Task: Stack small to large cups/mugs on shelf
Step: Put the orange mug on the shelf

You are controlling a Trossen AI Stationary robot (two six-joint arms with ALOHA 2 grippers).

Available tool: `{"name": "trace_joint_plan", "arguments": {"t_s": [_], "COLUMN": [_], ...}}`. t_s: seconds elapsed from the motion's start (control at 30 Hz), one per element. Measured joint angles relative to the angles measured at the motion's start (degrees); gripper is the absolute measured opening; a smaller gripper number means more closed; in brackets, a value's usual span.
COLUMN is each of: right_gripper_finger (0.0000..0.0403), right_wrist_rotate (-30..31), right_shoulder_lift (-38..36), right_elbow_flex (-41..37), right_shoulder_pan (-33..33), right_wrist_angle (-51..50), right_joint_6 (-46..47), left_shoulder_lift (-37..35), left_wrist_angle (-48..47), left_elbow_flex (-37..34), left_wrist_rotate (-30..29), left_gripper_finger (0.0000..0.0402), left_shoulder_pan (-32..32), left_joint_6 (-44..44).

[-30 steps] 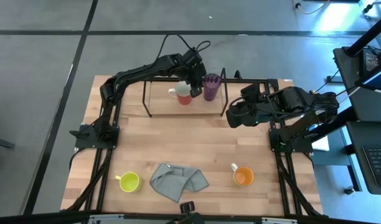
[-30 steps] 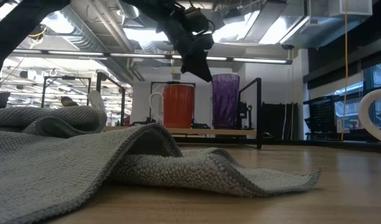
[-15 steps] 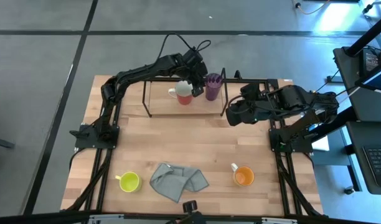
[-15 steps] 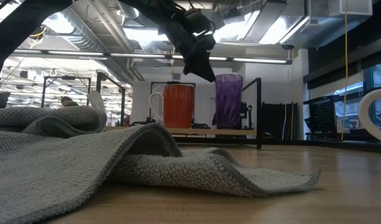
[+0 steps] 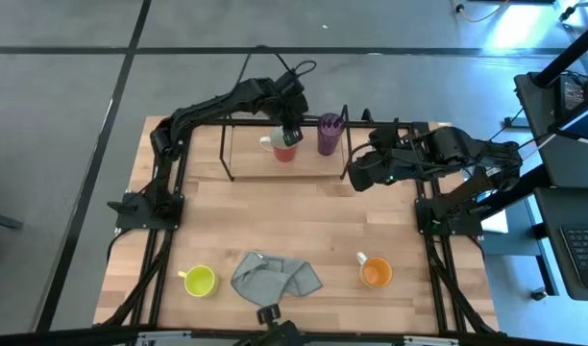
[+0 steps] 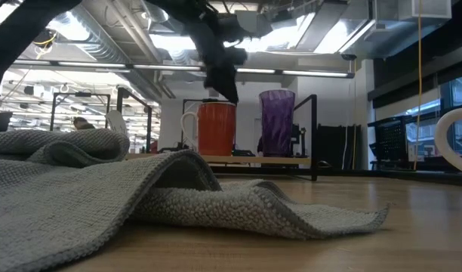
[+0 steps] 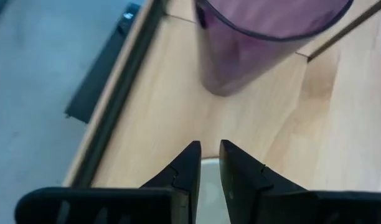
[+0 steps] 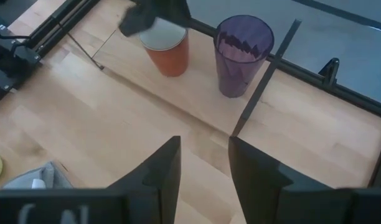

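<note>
At the shelf: the left tool (image 5: 292, 132), fingers nearly closed and empty, is pulling away from the tumbler (image 5: 329, 134).
Tumbler: standing released beside the white mug (image 5: 283, 146), upper middle.
Right tool (image 5: 355, 179): open, empty, waiting.
Remaining: orange mug (image 5: 375, 273), yellow mug (image 5: 199, 281), lower worktop (image 5: 275, 216).

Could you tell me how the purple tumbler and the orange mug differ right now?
The purple tumbler stands on the shelf; the orange mug sits on the table's near side, right of the grey cloth. The tumbler is translucent and has no handle; the mug is opaque with a handle. Both are upright, held by neither gripper.
</note>
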Motion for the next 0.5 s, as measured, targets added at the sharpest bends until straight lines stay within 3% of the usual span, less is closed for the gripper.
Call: {"name": "trace_joint_plan", "arguments": {"t_s": [0.2, 0.5], "right_gripper_finger": [0.0136, 0.0136], "right_wrist_rotate": [-0.4, -0.9], "right_shoulder_lift": [0.0, 0.0], "right_elbow_flex": [0.0, 0.0], "right_shoulder_pan": [-1.4, -1.6], "right_wrist_angle": [0.0, 0.0], "right_joint_6": [-1.7, -3.1], "left_shoulder_lift": [-3.3, -3.0], "left_wrist_angle": [-0.4, -12.6], "left_elbow_flex": [0.0, 0.0], "left_wrist_rotate": [-6.2, -9.2], "left_gripper_finger": [0.0053, 0.0053], "left_shoulder_pan": [2.3, 8.5], "left_joint_6": [0.1, -0.4]}}
